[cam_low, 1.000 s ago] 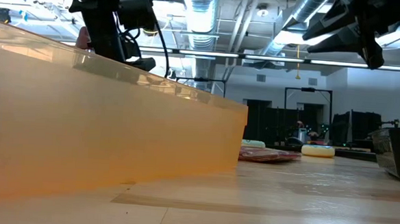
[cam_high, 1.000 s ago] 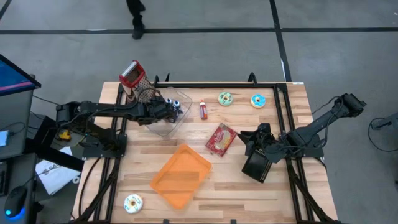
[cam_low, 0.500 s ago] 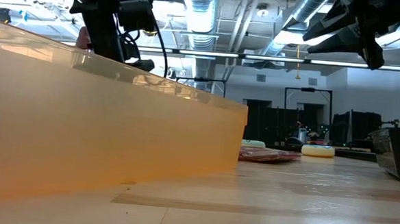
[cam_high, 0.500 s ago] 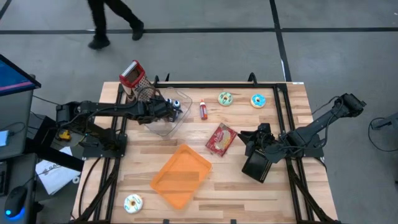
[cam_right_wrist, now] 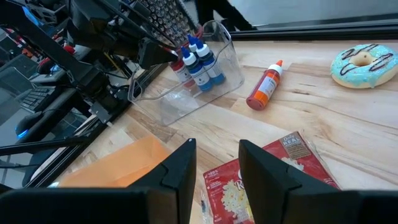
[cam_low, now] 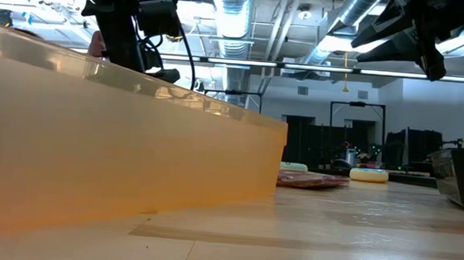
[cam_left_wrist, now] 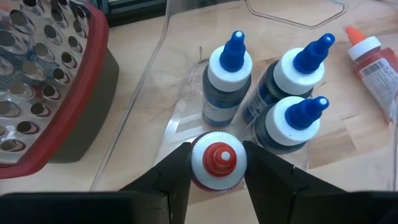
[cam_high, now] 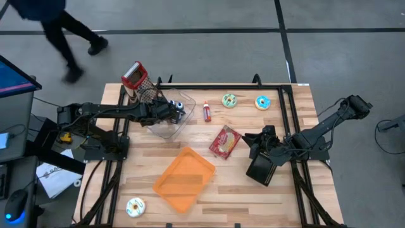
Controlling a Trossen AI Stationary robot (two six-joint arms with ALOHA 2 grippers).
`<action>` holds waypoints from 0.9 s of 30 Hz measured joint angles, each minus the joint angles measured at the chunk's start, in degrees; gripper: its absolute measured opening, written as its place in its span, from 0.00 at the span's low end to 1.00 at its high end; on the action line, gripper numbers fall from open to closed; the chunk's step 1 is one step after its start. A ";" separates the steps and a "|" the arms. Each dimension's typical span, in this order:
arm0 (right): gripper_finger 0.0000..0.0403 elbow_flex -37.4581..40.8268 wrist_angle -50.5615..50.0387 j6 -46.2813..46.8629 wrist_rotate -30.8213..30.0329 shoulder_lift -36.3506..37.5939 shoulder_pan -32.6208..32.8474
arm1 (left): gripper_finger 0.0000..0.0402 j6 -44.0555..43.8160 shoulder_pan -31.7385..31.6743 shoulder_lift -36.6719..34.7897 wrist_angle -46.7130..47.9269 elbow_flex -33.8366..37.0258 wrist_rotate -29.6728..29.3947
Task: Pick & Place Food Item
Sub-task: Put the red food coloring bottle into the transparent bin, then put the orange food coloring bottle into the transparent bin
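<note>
My left gripper (cam_left_wrist: 217,163) reaches into a clear plastic container (cam_high: 166,125) at the table's far left, shut on a red-capped bottle (cam_left_wrist: 218,160). Three blue-capped bottles (cam_left_wrist: 273,81) stand upright just beyond it in the same container. A red sauce bottle (cam_high: 206,112) lies on the table beside the container. My right gripper (cam_right_wrist: 214,168) hovers open above a red popcorn bag (cam_high: 225,141), with nothing between its fingers. My left gripper has the bottle's white cap collar (cam_left_wrist: 198,163) between its two fingers, one on each side. The fingers slant down from the table's left. The bottle stands upright in the container; its body and base are hidden under the cap.
An orange tray (cam_high: 184,178) lies near the middle front and fills the left of the low view. A metal grater (cam_high: 136,79) stands at the far left. Two doughnuts (cam_high: 228,100) (cam_high: 262,102) lie at the back, another (cam_high: 135,206) at front left. A black bin (cam_high: 261,170) sits under my right arm.
Neither arm nor anything on the table has visibly moved. A person on the floor beyond the far edge has walked toward the left.
</note>
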State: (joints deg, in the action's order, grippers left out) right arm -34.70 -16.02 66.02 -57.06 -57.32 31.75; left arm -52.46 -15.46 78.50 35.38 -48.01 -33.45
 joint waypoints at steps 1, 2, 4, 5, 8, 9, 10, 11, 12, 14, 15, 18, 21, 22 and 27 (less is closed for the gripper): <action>0.28 0.00 -0.04 0.00 0.00 0.00 0.00 | 0.35 0.02 0.00 0.00 -0.10 0.00 0.00; 0.28 0.00 -0.04 0.00 0.00 0.00 0.00 | 0.35 0.02 0.00 0.00 -0.18 0.00 0.00; 0.28 0.00 -0.04 0.00 0.00 0.00 0.00 | 0.36 0.08 0.00 0.00 -0.52 0.00 0.00; 0.28 0.00 -0.04 0.00 0.00 0.00 0.00 | 0.36 0.10 0.00 0.00 -0.55 0.00 0.02; 0.28 0.00 -0.04 0.00 0.00 0.00 0.00 | 0.36 0.15 0.00 0.00 -0.84 0.00 0.02; 0.28 0.00 -0.04 0.00 0.00 0.00 0.00 | 0.36 0.15 0.00 0.00 -0.86 0.00 0.02; 0.28 0.00 -0.04 0.00 0.00 0.00 0.00 | 0.35 0.15 0.00 0.00 -0.87 0.00 0.02; 0.28 0.00 -0.04 0.00 0.00 0.00 0.00 | 0.35 0.15 0.00 0.00 -0.90 0.00 0.02; 0.28 0.00 -0.04 0.00 0.00 0.00 0.00 | 0.35 0.18 0.00 0.00 -0.90 0.00 0.02; 0.28 0.00 -0.04 0.00 0.00 0.00 0.00 | 0.36 1.13 0.00 0.00 -1.14 0.00 0.07; 0.28 0.00 -0.04 0.02 0.00 0.00 0.00 | 0.36 1.45 0.00 -0.09 -1.37 0.00 0.27; 0.28 0.00 0.02 0.03 0.01 0.00 0.08 | 0.37 1.55 0.16 -0.64 -2.17 0.00 0.94; 0.28 0.00 0.20 0.13 0.00 0.00 0.11 | 0.38 3.60 0.63 -2.03 -3.20 -0.02 1.21; 0.28 0.00 0.18 0.26 0.02 0.00 0.11 | 0.38 4.25 0.78 -2.56 -3.83 -0.09 1.59; 0.28 0.02 0.22 0.69 0.00 0.02 0.11 | 0.38 5.99 1.14 -6.94 -1.88 -0.04 2.26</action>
State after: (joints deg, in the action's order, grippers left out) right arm -34.68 -15.79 66.71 -57.06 -57.30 31.86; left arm -46.47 -14.33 71.56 33.50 -48.05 -31.19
